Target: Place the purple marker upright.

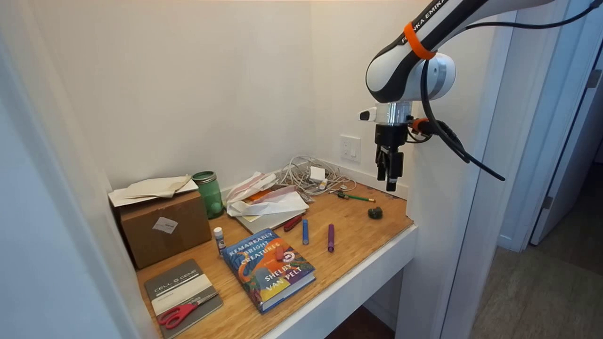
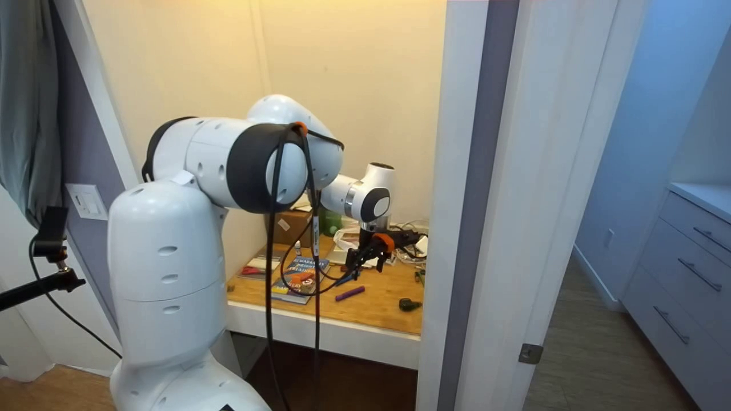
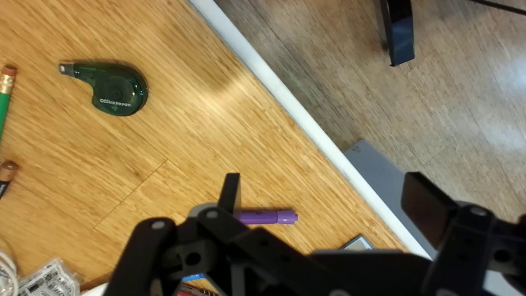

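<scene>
Seeing claw (image 3: 322, 187) released, with jaws spread wide, raised well clear of the surface (image 1: 362, 230) on the right. Seeing purple marker (image 1: 330, 238) lying on its side toward the near edge, not upright yet, just right of blue marker (image 1: 305, 231) and apart from it; partly masked by a finger (image 3: 229, 191) in the wrist view. In an exterior view, finding book (image 1: 258, 273) to the left, notebook (image 1: 176, 289) farther left with red scissors (image 1: 188, 308) on top, correction tape (image 1: 375, 213) well to the right, green pencil (image 1: 360, 197) beyond it. Also spotting cardboard box (image 1: 183, 242) at far left, just beside green jar (image 1: 208, 195), plus white papers (image 1: 282, 205) and tangled cables (image 1: 334, 179) along the far side.
</scene>
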